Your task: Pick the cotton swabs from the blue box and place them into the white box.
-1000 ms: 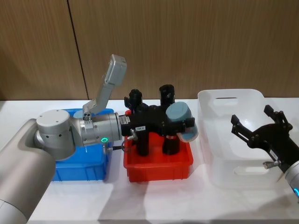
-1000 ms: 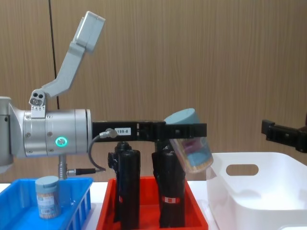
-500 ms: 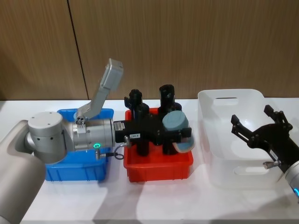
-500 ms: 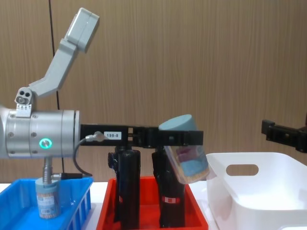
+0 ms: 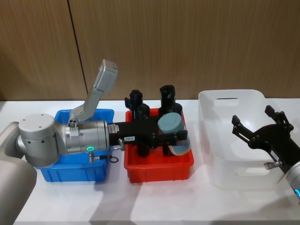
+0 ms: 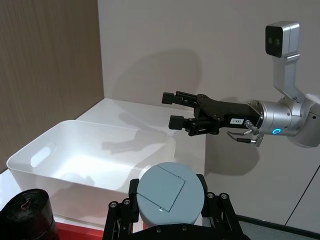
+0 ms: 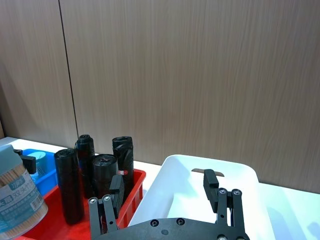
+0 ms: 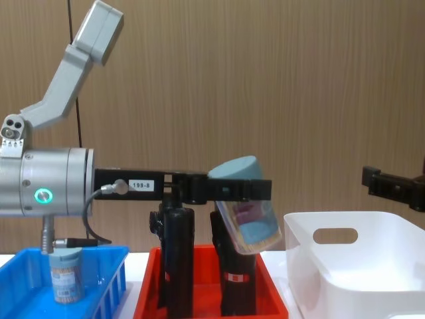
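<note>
left gripper (image 5: pixel 171 136): we see it clamped on small clear plastic cotton swab tub w/ pale blue lid (image 5: pixel 169 124), tilted, above red plastic tray (image 5: pixel 159 171).
right gripper (image 5: pixel 253 119): spread, empty, over glossy white plastic box (image 5: pixel 225 174).
bright blue slotted plastic box (image 5: pixel 70 171): 2nd cotton swab tub (image 8: pixel 66 276) upright inside.

Left gripper (image 8: pixel 243 190) clamps tilted swab tub (image 8: pixel 247 220) above red tray (image 8: pixel 149 300); second tub (image 8: pixel 66 274) upright in blue box (image 8: pixel 107 287).
</note>
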Robot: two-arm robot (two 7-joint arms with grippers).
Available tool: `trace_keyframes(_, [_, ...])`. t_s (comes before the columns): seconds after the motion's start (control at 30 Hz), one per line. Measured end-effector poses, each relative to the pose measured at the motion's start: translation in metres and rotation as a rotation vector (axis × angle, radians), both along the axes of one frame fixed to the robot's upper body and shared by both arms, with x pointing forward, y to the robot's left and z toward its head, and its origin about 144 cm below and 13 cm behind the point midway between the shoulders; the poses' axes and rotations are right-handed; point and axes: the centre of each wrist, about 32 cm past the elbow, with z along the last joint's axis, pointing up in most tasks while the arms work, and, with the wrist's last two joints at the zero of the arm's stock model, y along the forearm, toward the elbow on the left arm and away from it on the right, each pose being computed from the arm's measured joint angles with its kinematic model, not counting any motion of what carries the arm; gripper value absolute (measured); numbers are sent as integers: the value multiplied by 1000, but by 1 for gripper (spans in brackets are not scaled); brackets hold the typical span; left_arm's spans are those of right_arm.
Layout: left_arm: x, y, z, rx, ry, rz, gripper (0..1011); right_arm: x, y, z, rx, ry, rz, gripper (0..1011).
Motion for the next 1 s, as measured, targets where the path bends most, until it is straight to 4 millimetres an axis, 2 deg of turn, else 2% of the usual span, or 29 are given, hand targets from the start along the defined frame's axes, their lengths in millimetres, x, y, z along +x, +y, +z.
trace_keyframes(0.5, [-5, 3, 3, 4, -9, 6, 670, 0, 0, 0, -2, -1, 6, 1002])
trace_keyframes(1.0, [-6, 4, 3, 5, -12, 8, 670, 2, -10, 5, -32, -7, 136, 1002])
